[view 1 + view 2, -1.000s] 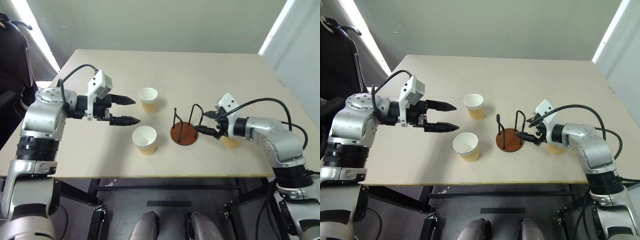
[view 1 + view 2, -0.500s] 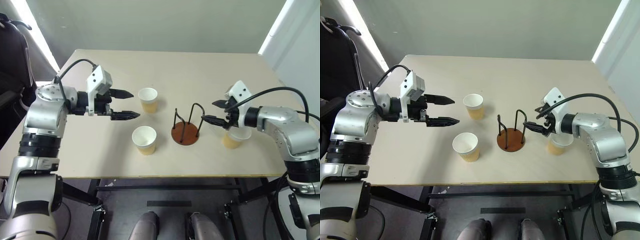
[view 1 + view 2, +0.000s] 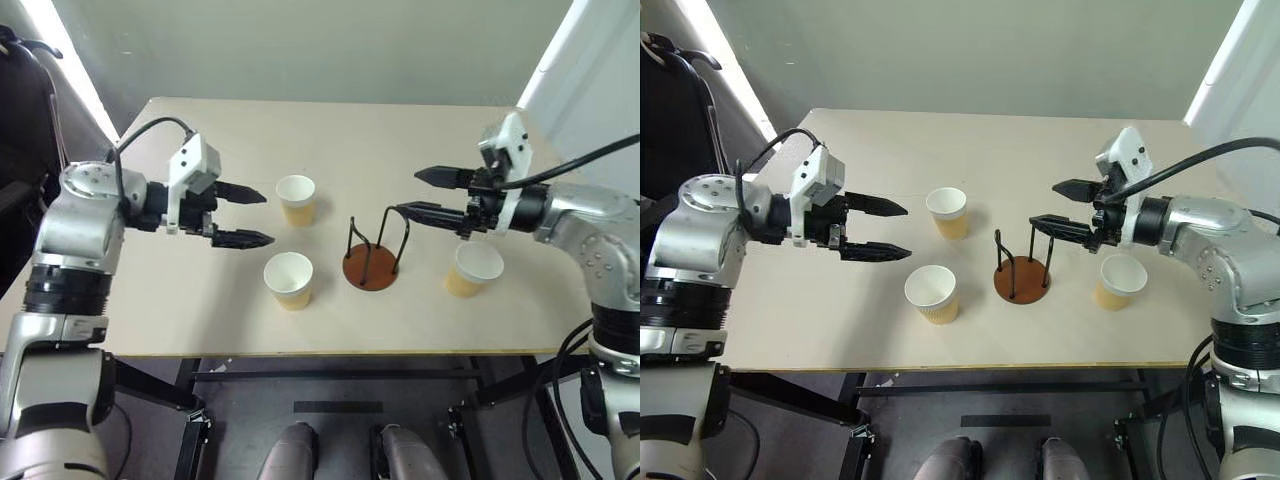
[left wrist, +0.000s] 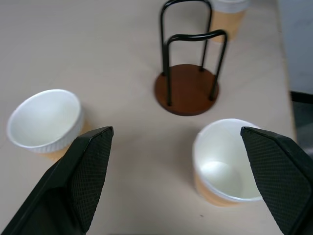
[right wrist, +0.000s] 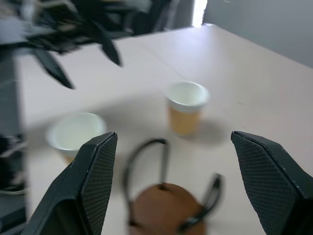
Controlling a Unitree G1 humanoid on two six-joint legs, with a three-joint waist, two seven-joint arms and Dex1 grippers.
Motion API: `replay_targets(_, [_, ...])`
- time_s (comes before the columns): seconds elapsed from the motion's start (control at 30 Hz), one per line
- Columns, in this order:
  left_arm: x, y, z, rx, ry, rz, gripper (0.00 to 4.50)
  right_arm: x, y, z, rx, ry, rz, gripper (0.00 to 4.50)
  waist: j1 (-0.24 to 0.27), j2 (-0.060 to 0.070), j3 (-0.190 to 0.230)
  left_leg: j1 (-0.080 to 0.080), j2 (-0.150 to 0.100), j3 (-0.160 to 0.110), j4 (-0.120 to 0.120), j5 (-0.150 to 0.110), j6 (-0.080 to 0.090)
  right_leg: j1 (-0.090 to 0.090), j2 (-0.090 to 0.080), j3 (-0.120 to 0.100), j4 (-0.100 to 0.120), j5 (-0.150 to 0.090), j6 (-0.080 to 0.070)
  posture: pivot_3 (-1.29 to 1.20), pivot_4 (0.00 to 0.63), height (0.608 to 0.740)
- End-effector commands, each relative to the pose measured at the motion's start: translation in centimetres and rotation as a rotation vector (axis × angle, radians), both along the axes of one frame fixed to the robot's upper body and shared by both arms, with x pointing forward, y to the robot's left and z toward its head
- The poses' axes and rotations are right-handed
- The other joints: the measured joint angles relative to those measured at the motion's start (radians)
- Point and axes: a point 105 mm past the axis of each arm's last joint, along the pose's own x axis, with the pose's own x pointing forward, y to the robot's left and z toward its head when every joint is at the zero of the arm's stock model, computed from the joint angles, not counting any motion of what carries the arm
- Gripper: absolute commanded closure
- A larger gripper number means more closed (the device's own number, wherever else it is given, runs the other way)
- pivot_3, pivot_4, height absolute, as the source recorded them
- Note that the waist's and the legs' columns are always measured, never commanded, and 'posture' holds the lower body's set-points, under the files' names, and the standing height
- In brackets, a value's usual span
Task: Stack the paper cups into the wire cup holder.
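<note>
3 paper cups [image 3: 296, 199] loose on worktop [image 3: 200, 300]; wire cup holder [image 3: 371, 262] mid-frame, empty. Left pincer [image 3: 246, 214], right pincer [image 3: 424, 193]: wide open, nothing held. Step: pre-grasp; next, close on a cup.

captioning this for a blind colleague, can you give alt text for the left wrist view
An empty wire cup holder stands upright on a pale table, with three paper cups around it: one and another nearer the open left pincer, a third behind the holder.

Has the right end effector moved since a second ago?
Yes. The right end effector has risen and pulled back from the wire cup holder, now above its loops.
</note>
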Motion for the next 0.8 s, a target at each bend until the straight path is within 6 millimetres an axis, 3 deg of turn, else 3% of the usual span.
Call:
replay_targets(0.03, [-2.1, -1.0, 2.5, 0.051, -0.042, -0.118, 0.00, -1.4, 0.1, 1.6, -0.002, -0.057, 0.063, 0.74, 0.000, 0.000, 0.000, 0.000, 0.000, 0.000, 0.000, 0.000, 0.000, 0.000, 0.000, 0.000, 0.000, -0.001, -0.002, 0.00, 0.150, 0.740])
replay_targets(0.23, [-4.0, -2.1, 1.6, 0.153, -0.004, -0.226, 0.00, -1.2, -0.5, 1.6, -0.085, -0.122, 0.076, 0.74, 0.000, 0.000, 0.000, 0.001, 0.000, 0.000, 0.000, 0.000, 0.001, 0.000, 0.000, 0.000, 0.001, -0.001, -0.002, 0.00, 0.150, 0.740])
replay_targets(0.37, [-4.6, -1.8, 0.0, 0.224, 0.032, -0.260, 0.00, -0.3, -2.6, 1.3, -0.229, -0.175, 0.034, 0.74, -0.001, 0.000, 0.000, 0.001, 0.000, 0.000, 0.000, 0.000, 0.001, 0.000, 0.000, 0.000, 0.001, -0.001, -0.002, 0.00, 0.150, 0.740])
replay_targets(0.6, [-4.5, -1.0, -1.7, 0.338, 0.011, -0.286, 0.00, -0.7, -4.7, 4.0, -0.248, -0.229, 0.009, 0.74, -0.001, 0.000, 0.000, 0.001, 0.000, 0.000, 0.000, -0.001, 0.001, 0.000, 0.000, 0.000, 0.001, -0.002, -0.003, 0.00, 0.150, 0.740])
replay_targets(0.8, [-4.6, -0.4, -4.0, 0.439, 0.024, -0.322, 0.00, -0.6, -5.5, 4.2, -0.256, -0.231, -0.028, 0.74, -0.001, 0.000, 0.000, 0.001, 0.000, 0.000, 0.000, -0.001, 0.001, 0.000, 0.000, 0.001, 0.001, -0.002, -0.003, 0.00, 0.150, 0.740])
